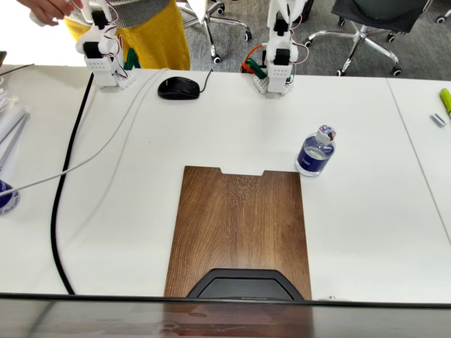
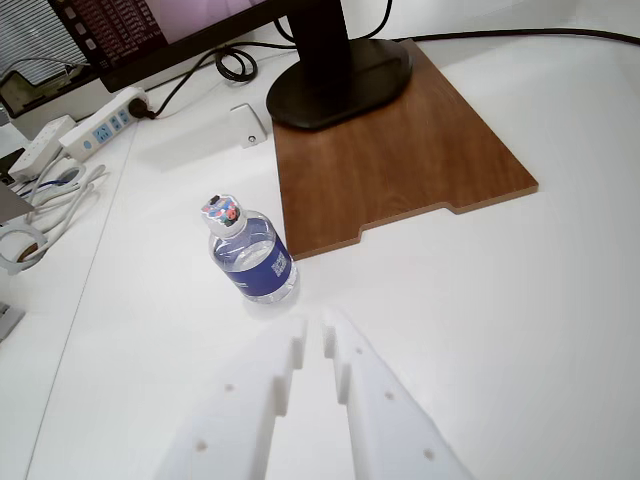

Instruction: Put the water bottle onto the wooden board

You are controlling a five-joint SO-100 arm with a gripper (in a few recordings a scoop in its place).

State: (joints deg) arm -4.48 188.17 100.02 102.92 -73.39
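Progress: 0 of 1 steps | our gripper [image 2: 312, 335] nearly closed, empty | water bottle [image 2: 251, 258] upright just ahead-left of our fingertips, on table beside wooden board [image 2: 400, 150] | left: grasp, lift, place.

Bright, even light; soft faint shadows; both views sharp.

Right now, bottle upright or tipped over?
Upright. The water bottle stands on the white table with its cap up, just off the wooden board; wrist view agrees.
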